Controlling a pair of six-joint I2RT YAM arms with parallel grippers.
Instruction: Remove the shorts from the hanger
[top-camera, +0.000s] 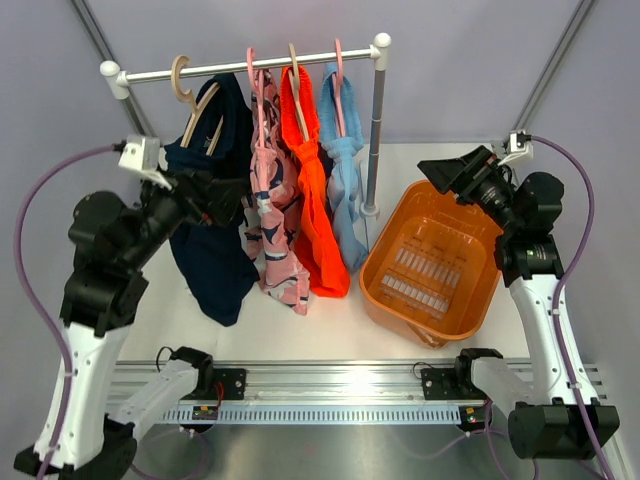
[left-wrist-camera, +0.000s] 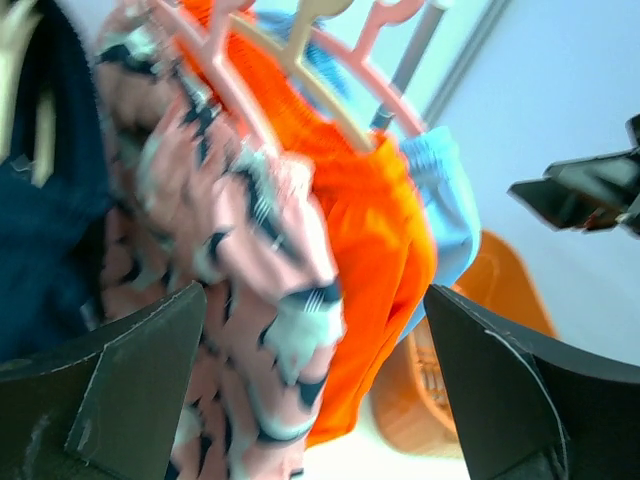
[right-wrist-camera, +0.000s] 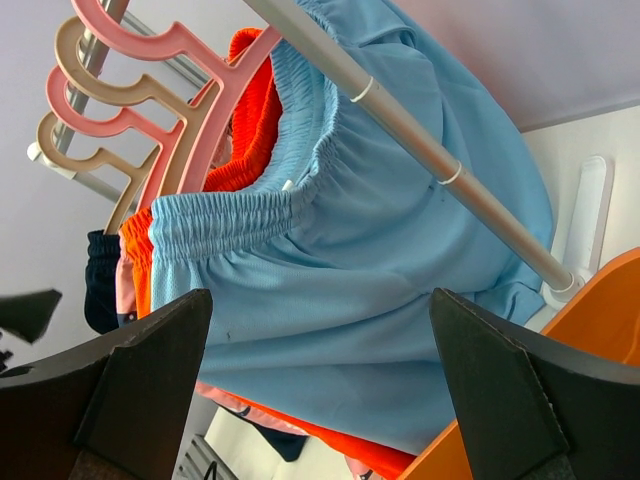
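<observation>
Nearest me, both arms rise from their bases at the table's (top-camera: 330, 325) edge and lean toward the clothes rack.

The left gripper (top-camera: 222, 198) has its jaws spread wide and holds nothing. In its own wrist view the pink patterned shorts (left-wrist-camera: 230, 300) fill the gap straight ahead of the fingers (left-wrist-camera: 140, 385), and the navy shorts (top-camera: 215, 265) hang just to their left. I'd judge it is still moving fast, on its way to the top of the light blue shorts' hanger near the rail. From the overhead view I can't tell whether it is already touching fabric.

The right gripper (top-camera: 452, 172) is open and empty too. It is raised beside the rack's upright post, looking up at the waistband of the light blue shorts (right-wrist-camera: 380, 270) just in front of it. The orange basket (top-camera: 480, 300) sits below and slightly behind that hand. That looks a sensible spot, since whatever comes free could be dropped in without a long reach.

Beyond both hands, the orange shorts (top-camera: 318, 235) hang between the pink and the blue. All four pairs hang on hangers (right-wrist-camera: 170, 95) hooked over the rail (top-camera: 250, 68), so nothing has come off yet.
</observation>
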